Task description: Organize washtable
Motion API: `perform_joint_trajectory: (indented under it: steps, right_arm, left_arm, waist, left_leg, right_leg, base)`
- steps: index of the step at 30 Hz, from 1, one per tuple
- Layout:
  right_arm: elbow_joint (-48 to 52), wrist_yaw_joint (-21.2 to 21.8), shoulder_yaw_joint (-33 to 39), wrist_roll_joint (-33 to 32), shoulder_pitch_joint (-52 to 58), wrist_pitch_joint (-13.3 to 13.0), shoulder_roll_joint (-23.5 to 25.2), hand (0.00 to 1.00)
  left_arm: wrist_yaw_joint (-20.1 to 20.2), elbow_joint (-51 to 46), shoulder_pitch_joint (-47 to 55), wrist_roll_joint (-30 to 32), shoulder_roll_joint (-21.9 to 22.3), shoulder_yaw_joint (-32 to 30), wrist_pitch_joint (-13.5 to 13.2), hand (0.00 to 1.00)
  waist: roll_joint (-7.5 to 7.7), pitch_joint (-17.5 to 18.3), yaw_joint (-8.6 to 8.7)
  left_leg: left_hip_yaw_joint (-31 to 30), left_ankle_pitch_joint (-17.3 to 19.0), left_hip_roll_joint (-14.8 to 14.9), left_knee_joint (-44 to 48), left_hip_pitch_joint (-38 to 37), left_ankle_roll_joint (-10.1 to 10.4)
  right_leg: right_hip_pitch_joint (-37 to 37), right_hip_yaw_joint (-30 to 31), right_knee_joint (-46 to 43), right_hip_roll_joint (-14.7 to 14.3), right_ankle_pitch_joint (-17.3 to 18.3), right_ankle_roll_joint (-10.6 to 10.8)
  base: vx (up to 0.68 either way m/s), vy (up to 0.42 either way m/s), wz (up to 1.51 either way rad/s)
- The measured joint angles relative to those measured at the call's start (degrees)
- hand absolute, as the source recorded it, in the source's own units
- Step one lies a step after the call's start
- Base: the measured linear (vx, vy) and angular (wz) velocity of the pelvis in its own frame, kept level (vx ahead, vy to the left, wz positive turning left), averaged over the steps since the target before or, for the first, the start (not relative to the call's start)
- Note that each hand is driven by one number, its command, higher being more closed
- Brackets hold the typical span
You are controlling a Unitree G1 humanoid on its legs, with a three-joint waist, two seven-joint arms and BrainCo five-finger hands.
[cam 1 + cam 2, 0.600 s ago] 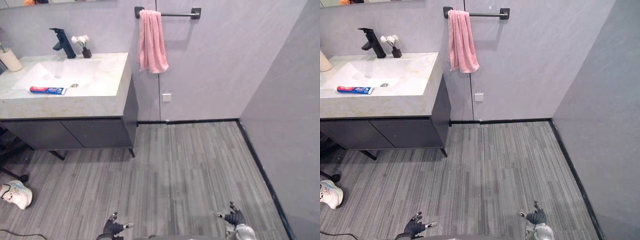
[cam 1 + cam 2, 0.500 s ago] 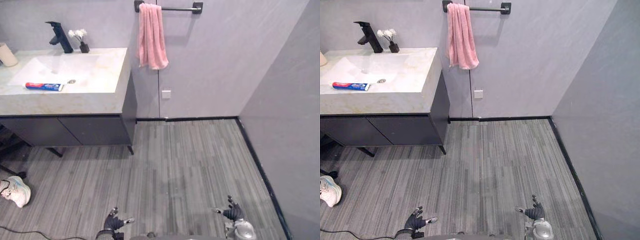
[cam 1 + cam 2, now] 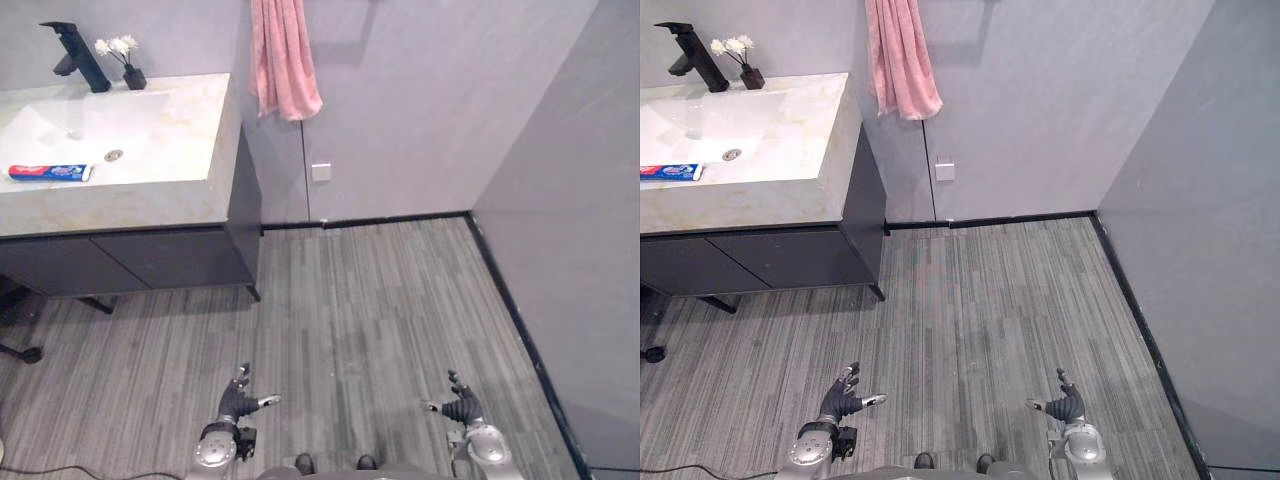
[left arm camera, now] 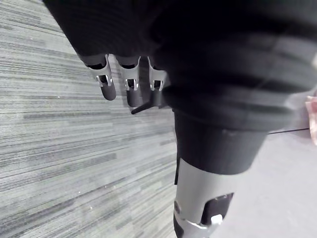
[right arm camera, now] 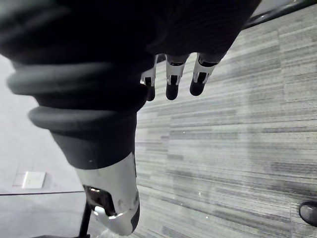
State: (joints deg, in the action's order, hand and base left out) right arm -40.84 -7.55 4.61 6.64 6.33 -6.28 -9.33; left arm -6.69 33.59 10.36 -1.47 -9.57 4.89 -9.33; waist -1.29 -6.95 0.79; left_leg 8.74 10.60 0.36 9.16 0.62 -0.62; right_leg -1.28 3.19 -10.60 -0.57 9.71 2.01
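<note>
While the toothpaste tube (image 3: 48, 172) is lying on the washtable (image 3: 150, 205), the left hand (image 3: 238, 402) and right hand (image 3: 461, 408) are hanging well apart, fingers loosely spread, holding nothing.

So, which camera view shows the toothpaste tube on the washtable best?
The left eye view: the whole toothpaste tube lies on the washtable near the drain. In the right eye view the picture's edge cuts off one end of it. Both wrist views face the floor.
</note>
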Motion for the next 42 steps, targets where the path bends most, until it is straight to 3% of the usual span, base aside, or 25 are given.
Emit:
perform_joint_trajectory:
  steps: [2,3,6,10,12,15,17,18,19,20,21,23,25,27,28,29,31,32,33,34,35,36,37,39,42]
  right_arm:
    - [0.6,-0.1,0.1,-0.3,-0.2,0.2,-0.2,0.00]
    - [1.9,-0.2,0.1,-0.6,-0.2,0.3,-0.1,0.00]
    - [3.8,-0.3,0.0,-1.6,0.0,0.4,0.4,0.00]
    - [4.1,-1.3,0.0,-1.8,-0.8,0.4,-0.9,0.00]
    - [4.2,-1.4,0.0,-1.8,-1.5,0.4,-1.5,0.00]
    - [6.4,-2.2,0.0,-1.6,-0.5,0.4,-1.7,0.00]
    - [6.5,-2.2,0.0,-1.5,-1.6,0.5,-2.3,0.00]
    - [6.5,-2.2,-0.1,-1.4,-1.8,0.5,-2.3,0.00]
    - [6.5,-2.2,-0.4,-1.3,-1.8,0.5,-2.3,0.00]
    - [6.5,-2.2,-1.5,-1.2,-1.7,0.5,-2.3,0.00]
    - [6.7,-2.2,-2.6,-1.1,-1.8,0.4,-1.9,0.00]
    - [8.7,-2.3,-2.9,-1.1,-1.1,-0.1,-1.0,0.00]
    - [9.1,-2.3,-2.9,-1.1,-1.4,-0.1,-0.8,0.00]
    - [7.5,-2.3,-2.4,-1.1,-1.8,0.2,-0.7,0.00]
    - [6.0,-2.3,-2.0,-1.1,-1.7,0.2,-0.9,0.00]
    - [4.9,-2.3,-1.6,-1.1,-1.6,0.3,-1.3,0.00]
    - [4.3,-2.4,-0.8,-0.8,-1.2,0.5,-1.5,0.00]
    - [3.8,-2.4,-0.9,-0.1,-0.8,0.7,-1.3,0.00]
    - [3.8,-2.3,-1.2,0.4,-0.2,0.8,-1.0,0.00]
    - [3.8,-2.3,-1.2,0.7,0.3,0.8,-1.0,0.00]
    - [3.8,-2.3,-1.1,0.7,0.3,1.0,-0.9,0.00]
    - [3.7,-2.3,-1.1,0.8,0.5,1.2,-0.4,0.00]
    - [3.5,-2.3,-1.2,0.8,0.4,1.2,0.0,0.00]
    - [3.1,-2.2,-2.0,0.8,0.7,1.2,0.3,0.00]
    - [3.1,-2.2,-4.6,0.8,-0.2,0.8,0.2,0.00]
  left_arm:
    - [-0.3,-1.3,0.0,0.0,0.0,-0.1,0.0,0.00]
    - [-0.9,-2.1,-0.2,0.0,0.0,0.0,0.0,0.00]
    - [-1.4,-2.9,-0.7,0.0,-0.8,0.0,0.0,0.00]
    - [-2.4,-2.9,-2.5,0.0,-0.9,-0.1,0.2,0.00]
    - [-3.3,-2.9,-4.4,0.0,-0.8,0.0,0.2,0.00]
    - [-3.7,-2.7,-4.7,0.0,-0.9,-0.3,0.2,0.00]
    - [-3.7,-2.4,-4.6,0.1,0.0,-0.6,0.2,0.00]
    - [-3.6,-2.3,-4.8,0.1,0.2,-0.7,0.2,0.00]
    - [-3.6,-2.0,-4.8,0.0,0.7,-1.2,0.3,0.00]
    - [-3.5,-1.8,-4.4,0.0,1.6,-1.9,0.2,0.00]
    - [-3.4,-1.6,-4.1,0.0,1.9,-2.1,0.1,0.00]
    - [-3.4,-1.6,-4.1,0.0,2.6,-2.0,0.1,0.00]
    - [-3.4,-1.6,-4.1,0.0,3.0,-1.9,0.1,0.00]
    - [-3.6,-1.5,-4.2,0.0,3.1,-2.0,0.3,0.00]
    - [-3.8,-1.5,-4.0,0.0,3.6,-2.0,0.3,0.00]
    - [-3.9,-1.5,-4.0,0.0,4.3,-1.9,0.4,0.00]
    - [-4.6,-1.5,-3.8,0.0,4.8,-1.9,0.4,0.00]
    - [-4.8,-1.4,-3.8,0.0,4.6,-2.2,0.7,0.00]
    - [-5.0,-1.2,-3.5,0.0,4.5,-2.3,0.8,0.00]
    - [-5.1,-1.2,-3.6,0.0,4.6,-2.2,1.0,0.00]
    - [-5.1,-1.3,-3.8,0.1,4.7,-2.0,1.3,0.00]
    - [-5.5,-1.2,-3.6,0.1,4.3,-2.1,1.5,0.00]
    - [-5.8,-1.2,-3.7,0.0,4.0,-2.1,1.7,0.00]
    - [-6.2,-1.2,-3.1,0.0,3.3,-2.1,2.0,0.00]
    - [-6.3,-1.2,-3.2,0.0,2.5,-2.9,2.0,0.00]
  waist:
    - [-0.03,-0.1,-0.01]
    - [-0.09,-0.9,0.20]
    - [1.20,-2.1,0.94]
    - [-0.05,-3.7,1.68]
    - [-0.81,-4.7,2.06]
    - [0.06,-4.5,3.55]
    - [-1.81,-4.2,3.56]
    - [-1.92,-4.4,3.55]
    - [-2.16,-4.5,3.57]
    - [-2.12,-5.1,3.08]
    - [-1.90,-5.4,2.97]
    - [-0.68,-5.7,1.56]
    - [-0.58,-5.8,0.80]
    - [-0.50,-6.1,0.40]
    - [0.27,-6.5,-0.02]
    - [-0.90,-6.0,-0.20]
    - [-2.08,-5.5,-0.22]
    - [-2.28,-5.0,-0.25]
    - [-0.81,-4.4,-0.23]
    - [-0.27,-4.2,-0.03]
    - [0.46,-4.2,0.06]
    - [1.32,-4.3,0.11]
    - [1.67,-4.3,0.21]
    - [1.70,-4.4,0.54]
    - [1.44,-4.4,1.49]
  left_leg:
    - [0.8,1.8,-0.4,2.5,1.3,-0.5]
    - [1.4,4.0,-0.8,3.6,1.1,-1.0]
    - [0.6,5.9,-2.3,3.9,-2.0,-2.8]
    - [-0.9,7.2,-0.7,2.9,-6.2,-3.2]
    - [-2.6,7.3,0.7,0.7,-8.6,-2.3]
    - [-4.9,8.9,0.9,0.0,-12.5,1.9]
    - [-5.4,6.5,3.0,8.8,-9.6,5.8]
    - [-5.3,5.0,3.2,12.9,-8.1,5.9]
    - [-5.2,1.5,3.7,21.8,-4.9,6.0]
    - [-5.2,-5.6,5.8,35.9,-0.2,6.5]
    - [-3.0,-3.9,8.6,46.7,3.4,4.3]
    - [-0.1,-1.1,10.2,51.7,8.5,2.8]
    - [0.9,0.7,10.4,47.3,14.2,1.9]
    - [0.9,1.4,7.9,34.1,18.7,1.6]
    - [0.7,0.4,6.0,22.9,18.7,3.2]
    - [-0.1,-1.8,4.8,12.5,18.7,5.6]
    - [-1.1,-5.3,4.7,5.2,18.7,5.5]
    - [-1.6,-10.2,4.1,7.6,18.5,2.3]
    - [-0.9,-9.1,2.3,10.2,18.6,-0.1]
    - [-0.4,-7.7,1.6,10.8,18.3,-0.3]
    - [0.6,-6.4,0.3,10.7,16.6,-1.2]
    - [1.2,-4.6,-0.9,10.2,14.0,-2.3]
    - [1.5,-3.7,-1.3,10.0,12.4,-2.6]
    - [2.0,-1.7,-1.6,9.3,7.3,-3.3]
    - [0.9,-1.4,-0.9,5.5,1.0,-3.4]
  right_leg:
    - [-2.6,0.2,-5.1,0.7,2.5,1.0]
    - [-5.6,-0.1,-12.6,1.2,4.1,3.1]
    - [-14.3,-3.8,-31.1,3.5,6.4,3.2]
    - [-19.6,-8.2,-25.1,2.8,7.9,2.3]
    - [-22.5,-9.1,-16.5,1.5,4.0,1.7]
    - [-22.9,-7.7,-8.7,0.9,-12.2,-2.1]
    - [-22.8,-9.3,-13.2,0.8,-7.2,-4.1]
    - [-21.9,-9.5,-13.2,0.7,-6.1,-4.4]
    - [-19.2,-9.9,-12.5,0.5,-4.8,-4.9]
    - [-13.5,-10.0,-9.9,-0.1,-3.6,-5.7]
    - [-8.2,-9.9,-7.4,-1.1,-3.2,-6.4]
    - [-1.5,-8.9,-3.2,-1.2,-2.4,-6.9]
    - [2.6,-7.7,0.8,-1.1,-1.6,-6.9]
    - [5.8,-7.0,2.7,0.0,-0.4,-6.2]
    - [7.6,-6.4,3.6,0.9,0.4,-5.2]
    - [9.4,-6.0,4.7,1.2,1.3,-4.2]
    - [10.7,-5.2,4.6,0.7,3.7,-2.7]
    - [11.6,-4.0,2.3,1.6,6.6,-1.5]
    - [10.5,-3.2,-2.8,3.5,9.1,0.2]
    - [8.8,-2.9,-6.8,4.5,9.5,1.0]
    - [5.2,-2.5,-16.5,6.0,9.2,1.8]
    - [0.6,-1.9,-28.3,7.6,6.5,5.9]
    - [-1.5,-1.6,-33.6,8.4,6.1,6.8]
    - [-5.2,-2.4,-41.5,9.1,7.7,4.2]
    - [-10.5,-6.2,-32.2,7.4,9.7,2.4]
  base:
    - [0.02,0.079,-0.24]
    - [0.03,0.102,-0.26]
    - [0.15,0.087,-0.05]
    - [0.35,0.029,0.22]
    - [0.42,-0.038,0.43]
    - [0.53,-0.101,0.57]
    - [0.56,-0.162,0.23]
    - [0.55,-0.186,0.25]
    - [0.57,-0.193,0.18]
    - [0.66,-0.209,0.10]
    - [0.51,-0.161,-0.01]
    - [0.44,-0.117,-0.18]
    - [0.44,-0.041,-0.24]
    - [0.38,0.035,-0.17]
    - [0.40,0.082,-0.24]
    - [0.48,0.118,-0.27]
    - [0.44,0.207,-0.36]
    - [0.59,0.291,-0.47]
    - [0.52,0.238,-0.36]
    - [0.51,0.216,-0.21]
    - [0.50,0.221,-0.17]
    - [0.49,0.223,-0.15]
    - [0.48,0.185,-0.14]
    - [0.41,0.120,-0.01]
    - [0.44,0.033,0.21]
